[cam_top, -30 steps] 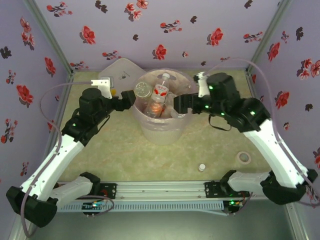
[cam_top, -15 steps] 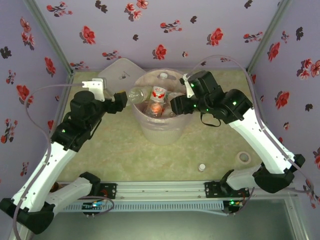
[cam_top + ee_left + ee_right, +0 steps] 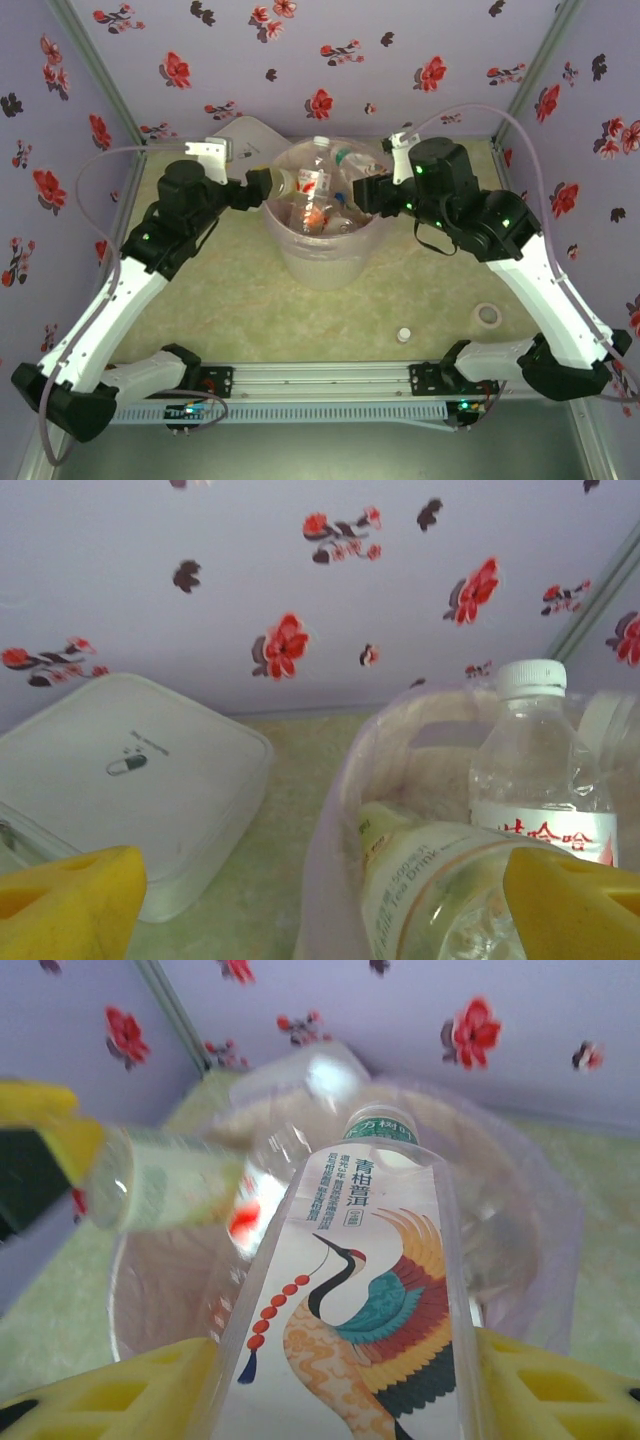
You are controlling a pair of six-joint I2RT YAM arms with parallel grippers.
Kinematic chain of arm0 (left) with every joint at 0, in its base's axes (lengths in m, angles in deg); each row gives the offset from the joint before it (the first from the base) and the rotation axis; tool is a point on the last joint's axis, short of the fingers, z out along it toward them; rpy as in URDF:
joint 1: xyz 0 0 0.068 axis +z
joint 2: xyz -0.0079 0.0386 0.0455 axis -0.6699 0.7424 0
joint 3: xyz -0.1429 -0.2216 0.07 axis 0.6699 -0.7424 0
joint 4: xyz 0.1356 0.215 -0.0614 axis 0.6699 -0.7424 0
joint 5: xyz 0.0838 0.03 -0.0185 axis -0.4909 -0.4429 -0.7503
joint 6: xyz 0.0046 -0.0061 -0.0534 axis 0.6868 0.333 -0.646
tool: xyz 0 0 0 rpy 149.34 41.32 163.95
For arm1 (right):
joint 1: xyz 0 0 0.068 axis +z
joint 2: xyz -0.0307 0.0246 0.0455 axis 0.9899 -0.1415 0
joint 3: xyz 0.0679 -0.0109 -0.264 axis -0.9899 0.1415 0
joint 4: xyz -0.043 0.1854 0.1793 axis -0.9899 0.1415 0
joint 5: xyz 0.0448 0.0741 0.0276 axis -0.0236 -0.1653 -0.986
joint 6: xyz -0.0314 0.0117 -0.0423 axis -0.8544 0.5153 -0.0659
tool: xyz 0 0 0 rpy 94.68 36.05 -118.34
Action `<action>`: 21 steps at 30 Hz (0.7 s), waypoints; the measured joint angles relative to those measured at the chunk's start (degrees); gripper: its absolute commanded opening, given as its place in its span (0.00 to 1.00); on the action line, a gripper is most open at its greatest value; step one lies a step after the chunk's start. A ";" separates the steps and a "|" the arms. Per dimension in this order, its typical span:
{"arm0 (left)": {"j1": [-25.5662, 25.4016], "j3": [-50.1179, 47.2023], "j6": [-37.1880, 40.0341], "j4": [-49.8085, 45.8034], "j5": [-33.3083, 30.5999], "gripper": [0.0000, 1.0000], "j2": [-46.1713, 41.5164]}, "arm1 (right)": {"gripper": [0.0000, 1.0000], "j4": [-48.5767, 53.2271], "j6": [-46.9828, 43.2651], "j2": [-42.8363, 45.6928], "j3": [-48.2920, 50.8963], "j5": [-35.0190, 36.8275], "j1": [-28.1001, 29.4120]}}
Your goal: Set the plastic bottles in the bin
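Observation:
The bin [image 3: 322, 262] stands mid-table, lined in pale pink, with several plastic bottles [image 3: 315, 215] inside it. One bottle with a white cap and a red-and-white label [image 3: 535, 770] stands upright in there. My left gripper [image 3: 252, 185] is at the bin's left rim [image 3: 338, 810], jaws wide apart [image 3: 325, 875]. A milk tea bottle [image 3: 450, 890] lies off to the right finger's side, cap down into the bin, and it looks blurred in the right wrist view. My right gripper [image 3: 368, 192] is over the right rim, shut [image 3: 345, 1360] on a green-capped bottle with a crane label [image 3: 350, 1290].
A white lidded box [image 3: 235, 140] lies behind the bin on the left [image 3: 130, 770]. A small loose white cap [image 3: 403, 334] and a tape ring [image 3: 488, 315] sit on the green mat at the front right. Floral walls close in three sides.
Both arms have risen a little at the bin's rim. The left one has pushed the milk tea bottle further over the edge. The right one now points its bottle over the opening.

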 measured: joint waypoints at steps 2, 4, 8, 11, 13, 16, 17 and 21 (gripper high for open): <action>-0.61 -0.17 -0.07 0.57 0.59 0.92 0.37 | 0.47 -2.21 -0.22 0.11 0.11 0.87 0.00; -1.27 -0.52 -0.07 1.18 1.03 0.91 0.13 | 0.47 -4.00 -0.26 -0.22 0.63 1.51 0.00; -2.75 -3.28 -0.04 1.88 2.64 0.88 -1.22 | 0.47 -5.95 -0.24 -2.01 2.54 2.64 0.07; -4.00 -5.29 -0.02 2.21 4.00 0.86 -2.40 | 0.48 -6.73 -0.24 -3.48 4.33 2.71 0.17; -4.55 -6.08 -0.04 2.27 4.48 0.85 -2.95 | 0.50 -8.44 -0.24 -4.00 5.66 2.67 0.55; -5.35 -6.86 -0.02 2.62 5.29 0.83 -3.19 | 0.55 -9.62 -0.11 -4.31 7.06 1.22 1.07; -5.66 -6.88 -0.02 2.67 5.55 0.82 -3.10 | 0.57 -9.62 0.00 -4.48 7.41 0.81 1.18; -6.62 -6.86 0.00 2.91 6.43 0.83 -2.69 | 0.72 -10.16 -0.26 -5.38 7.52 0.52 1.42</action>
